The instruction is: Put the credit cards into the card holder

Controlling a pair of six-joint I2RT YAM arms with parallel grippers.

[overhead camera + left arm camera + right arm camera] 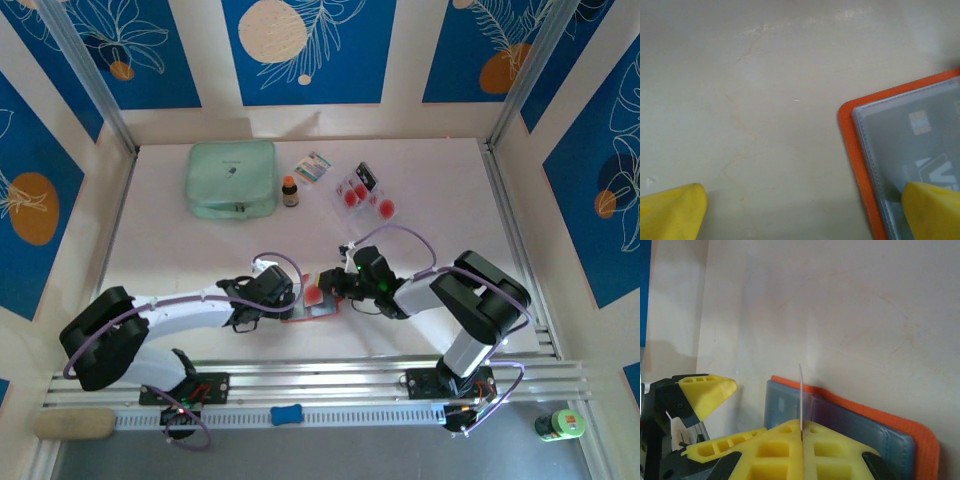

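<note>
Right wrist view is where I see the risk. My right fingers (785,440) are clamped on one credit card (801,390), which sticks out past the tips edge-on as a thin line. It has to meet a narrow pocket mouth on the card holder (875,427). If I come in slightly off the slot, I judge the card will ride over the clear plastic, or flex and slip in the grip.

The holder looks light, so a push from the card could skid it across the surface (765,100). My left fingers (930,212) are spread wide and grip nothing. One tip rests on the holder's clear pocket near its orange corner; the other hangs over bare surface well off to the side. That single contact may let the holder pivot, and weight on the pocket could pinch it flat. A pocketed card (920,130) with a chip already shows under that tip, so doubling up in one pocket is another hazard.

Relative to the fingers, the held card stands between the right tips and the holder lies just beyond and below them. I cannot tell whether the card's edge has entered a pocket. In the top external view the loose credit cards (365,195) lie well beyond the right fingers, apart from the holder.
</note>
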